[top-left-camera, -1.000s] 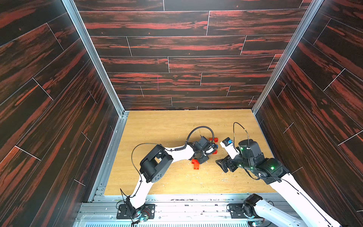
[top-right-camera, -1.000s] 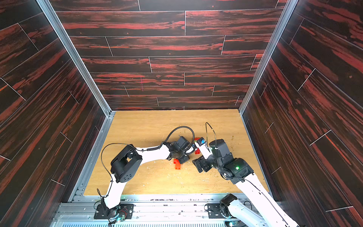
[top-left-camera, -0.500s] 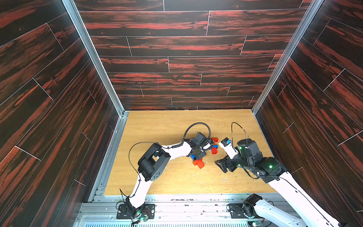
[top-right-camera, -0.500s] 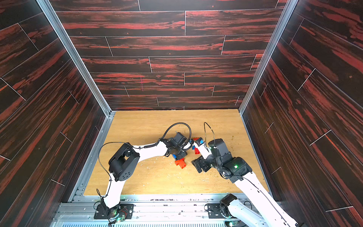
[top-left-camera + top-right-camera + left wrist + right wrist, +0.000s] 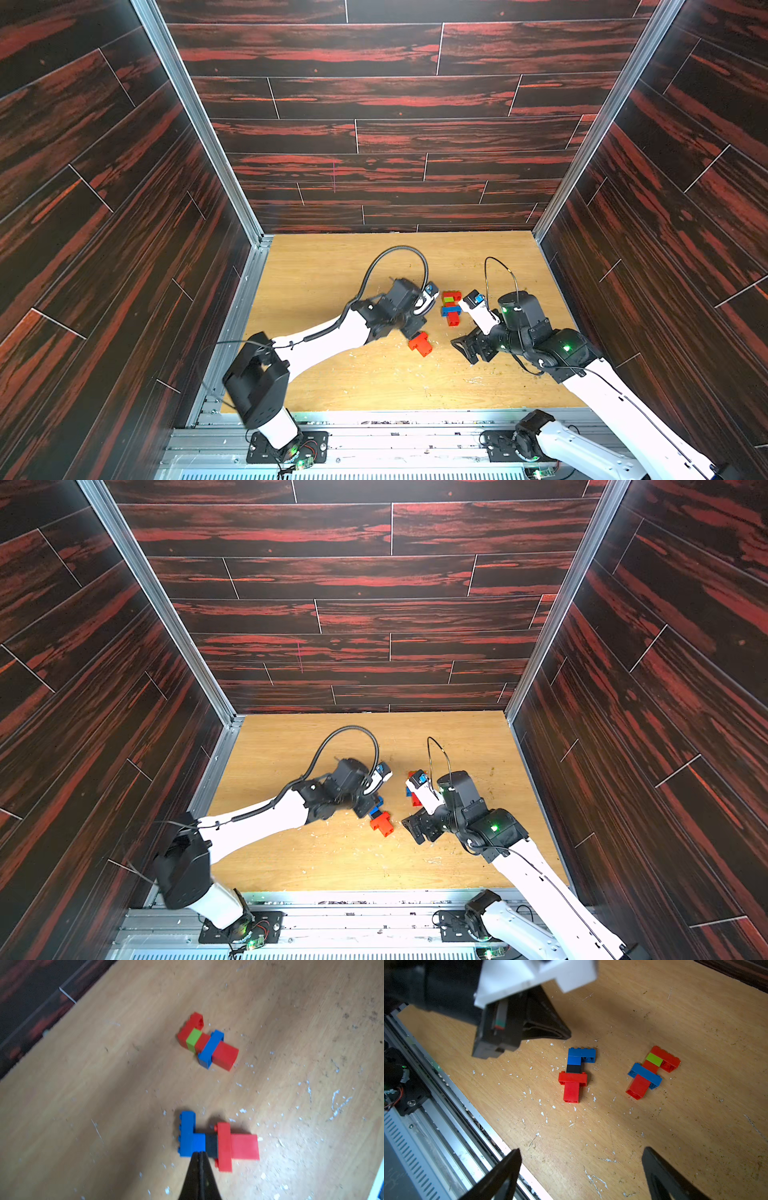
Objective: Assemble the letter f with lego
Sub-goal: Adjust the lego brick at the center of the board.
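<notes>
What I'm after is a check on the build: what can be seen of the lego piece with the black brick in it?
The black-brick lego piece is five glossy plastic bricks pressed into an f: a blue oblong on top, a shorter blue one, a black one, a red oblong crossbar and a red foot. It lies flat on its side on the wooden table, studs pointing sideways. The shut left gripper hangs near its blue end; the right wrist view shows a gap between them.

Left arm [image 5: 324, 345] partly hides one lego stack [image 5: 420, 344] in both top views.
</notes>
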Available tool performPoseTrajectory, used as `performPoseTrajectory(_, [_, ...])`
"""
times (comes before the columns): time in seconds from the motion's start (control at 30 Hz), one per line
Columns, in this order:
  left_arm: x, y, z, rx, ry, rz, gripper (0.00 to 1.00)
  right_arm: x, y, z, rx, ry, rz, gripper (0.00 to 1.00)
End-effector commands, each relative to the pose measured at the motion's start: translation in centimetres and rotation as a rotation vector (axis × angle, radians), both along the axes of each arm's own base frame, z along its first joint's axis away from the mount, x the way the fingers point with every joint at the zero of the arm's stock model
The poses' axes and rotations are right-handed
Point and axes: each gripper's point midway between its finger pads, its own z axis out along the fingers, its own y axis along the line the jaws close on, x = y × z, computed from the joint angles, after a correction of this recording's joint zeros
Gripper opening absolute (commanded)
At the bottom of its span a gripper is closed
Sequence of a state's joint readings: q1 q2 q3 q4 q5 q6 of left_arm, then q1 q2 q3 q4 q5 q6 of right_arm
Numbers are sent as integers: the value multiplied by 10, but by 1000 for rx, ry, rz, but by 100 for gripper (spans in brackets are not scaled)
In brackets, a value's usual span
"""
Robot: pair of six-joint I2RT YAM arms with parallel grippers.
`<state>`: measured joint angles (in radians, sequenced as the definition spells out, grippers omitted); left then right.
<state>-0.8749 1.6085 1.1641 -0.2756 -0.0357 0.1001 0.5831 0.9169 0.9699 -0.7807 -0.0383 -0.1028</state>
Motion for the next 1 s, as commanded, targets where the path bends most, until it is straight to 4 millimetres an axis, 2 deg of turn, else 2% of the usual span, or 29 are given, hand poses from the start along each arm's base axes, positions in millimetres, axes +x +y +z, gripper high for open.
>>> performPoseTrajectory(0.0, [-19, 10, -11, -11, 41, 71, 0, 3, 3, 15, 12, -34, 23, 94])
performPoseTrajectory(0.13, [-25, 18, -28, -34, 57, 138, 0, 2, 4, 19, 13, -35, 33, 94])
performPoseTrajectory(0.37, [-18, 30, -51, 50, 40, 187, 0, -3, 6, 20, 31, -21, 46, 94])
performPoseTrajectory(0.83, [-4, 25, -93, 129, 71, 194, 0, -8, 6, 30, 69, -25, 37, 94])
performPoseTrajectory(0.93, [1, 26, -92, 126, 72, 204, 0, -8, 6, 31, 72, -25, 36, 94])
performPoseTrajectory(0.97, [1, 27, -103, 146, 88, 207, 0, -8, 6, 31, 71, -24, 35, 94])
